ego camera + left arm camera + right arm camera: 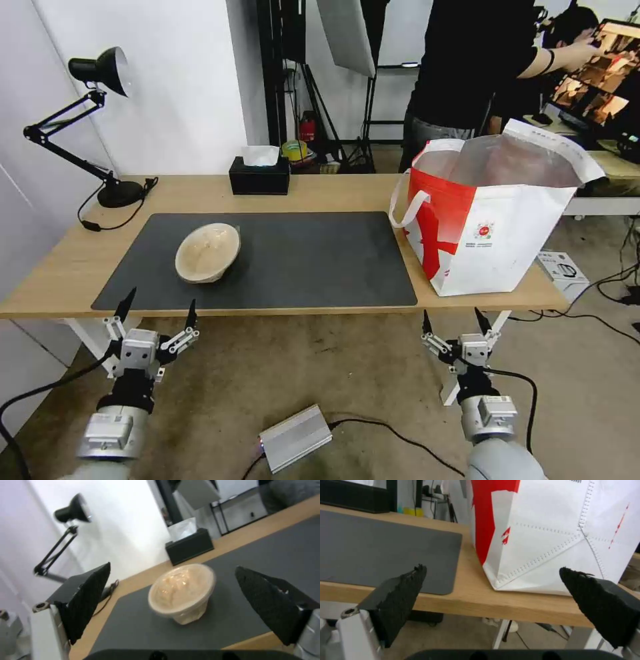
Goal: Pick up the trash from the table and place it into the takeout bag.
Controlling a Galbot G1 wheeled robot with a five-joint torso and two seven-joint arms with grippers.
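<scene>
One piece of trash, a shallow beige bowl (207, 252) (181, 593), lies tilted on the dark grey mat (300, 260) at the left of the table (333, 190). My left gripper (159, 308) (171, 570) hangs open just off the table's front edge, short of the bowl and empty. At the table's right end stands the takeout bag (490, 217) (553, 535), white with red panels, its mouth open. Below the front edge near the bag, my right gripper (453, 321) (493, 571) is open and holds nothing.
A black tissue box (259, 175) (189, 546) sits at the back of the table. A black desk lamp (100, 127) stands at the back left. On the floor between my arms lies a grey box (295, 437) with cables.
</scene>
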